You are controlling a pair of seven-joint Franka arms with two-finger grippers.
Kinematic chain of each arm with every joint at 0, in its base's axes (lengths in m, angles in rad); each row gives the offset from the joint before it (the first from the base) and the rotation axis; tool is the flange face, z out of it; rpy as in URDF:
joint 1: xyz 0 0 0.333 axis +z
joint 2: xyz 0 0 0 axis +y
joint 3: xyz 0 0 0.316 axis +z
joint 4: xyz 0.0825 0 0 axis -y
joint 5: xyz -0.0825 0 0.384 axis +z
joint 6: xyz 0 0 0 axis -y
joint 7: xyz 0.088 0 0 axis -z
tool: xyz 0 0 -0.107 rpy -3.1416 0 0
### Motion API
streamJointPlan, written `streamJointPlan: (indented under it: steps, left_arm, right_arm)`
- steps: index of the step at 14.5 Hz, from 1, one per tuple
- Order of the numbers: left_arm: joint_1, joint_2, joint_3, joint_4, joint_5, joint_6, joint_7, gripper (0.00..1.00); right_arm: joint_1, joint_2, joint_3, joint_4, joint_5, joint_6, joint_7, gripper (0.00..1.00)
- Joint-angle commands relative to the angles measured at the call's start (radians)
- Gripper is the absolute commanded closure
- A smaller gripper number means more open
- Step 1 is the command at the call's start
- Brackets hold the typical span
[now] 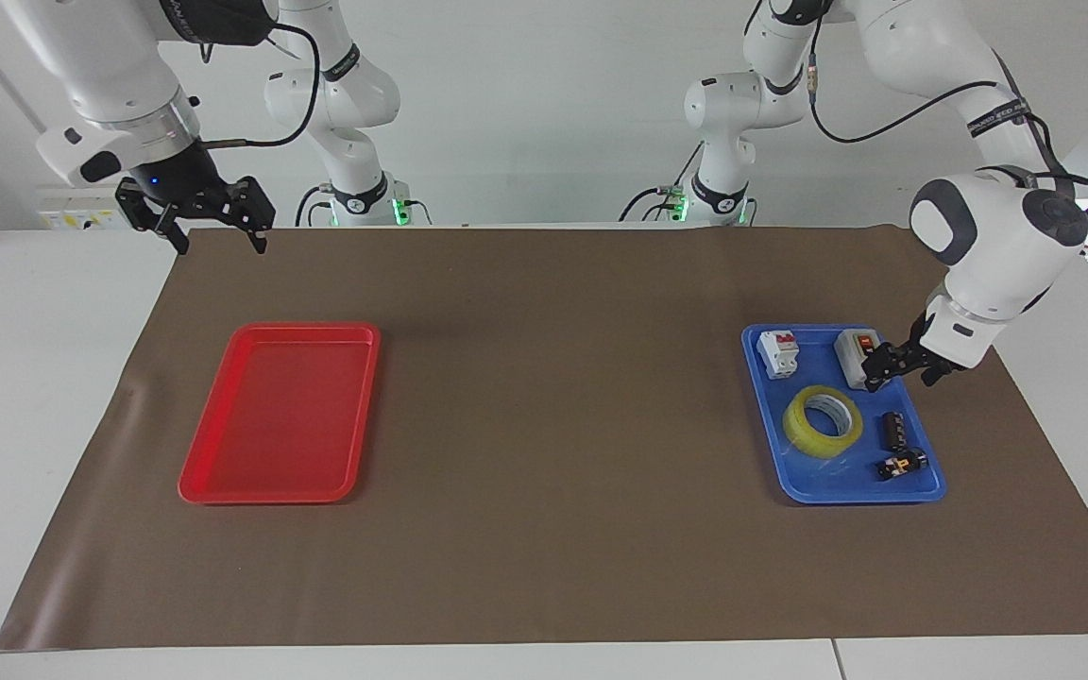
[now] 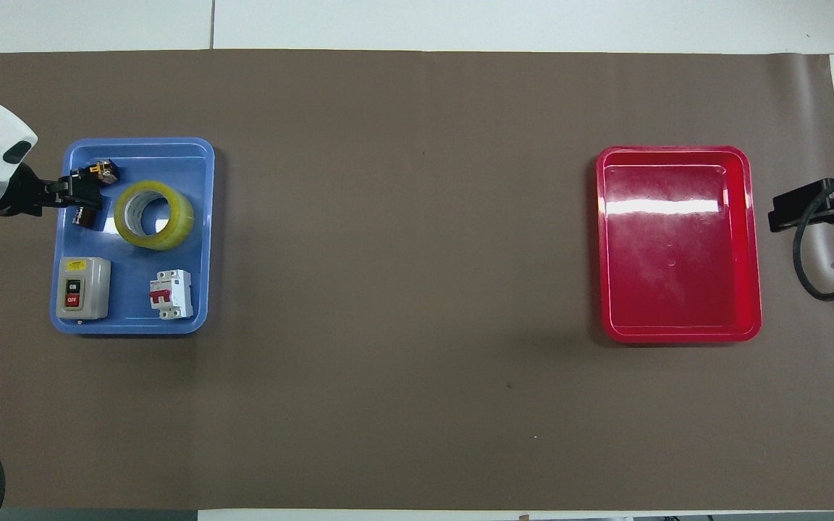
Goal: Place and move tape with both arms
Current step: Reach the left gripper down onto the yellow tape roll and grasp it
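The tape (image 1: 823,422), a yellow ring lying flat, sits in the blue tray (image 1: 846,499) at the left arm's end of the table. It also shows in the overhead view (image 2: 154,215), in the blue tray (image 2: 135,329). My left gripper (image 1: 898,376) is open and empty. It hangs low over the tray's outer edge, above the small black parts and apart from the tape; in the overhead view the left gripper (image 2: 82,195) covers a small black part. My right gripper (image 1: 213,227) is open and empty, and waits raised over the mat's side edge, beyond the red tray.
A red tray (image 1: 265,498) lies bare at the right arm's end, also seen from overhead (image 2: 677,338). The blue tray also holds a white circuit breaker (image 1: 778,352) and two small black parts (image 1: 901,464). A brown mat (image 1: 553,425) covers the table.
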Motion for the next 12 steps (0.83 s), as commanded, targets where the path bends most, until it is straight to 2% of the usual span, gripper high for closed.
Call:
streamJointPlan:
  steps: [1,5,8,11,12]
  left_arm:
    - [-0.011,0.045,0.003,-0.026,-0.003,0.085,-0.079,0.02]
    - [-0.043,0.087,0.001,-0.027,-0.003,0.115,-0.12,0.07]
    - [-0.045,0.09,0.001,-0.055,-0.003,0.122,-0.127,0.16]
    - [-0.049,0.084,0.001,-0.081,-0.003,0.124,-0.139,0.2]
    - [-0.051,0.081,0.001,-0.088,-0.003,0.127,-0.143,0.3]
  right_arm:
    - [-0.017,-0.021,0.008,-0.022,0.007,0.005,-0.026,0.0]
    - [-0.017,-0.019,0.008,-0.022,0.007,0.005,-0.026,0.0]
    - [-0.017,-0.019,0.008,-0.022,0.007,0.005,-0.026,0.0]
    - [-0.017,-0.019,0.008,-0.022,0.007,0.005,-0.026,0.0]
    - [-0.017,-0.021,0.008,-0.022,0.007,0.005,-0.026,0.0]
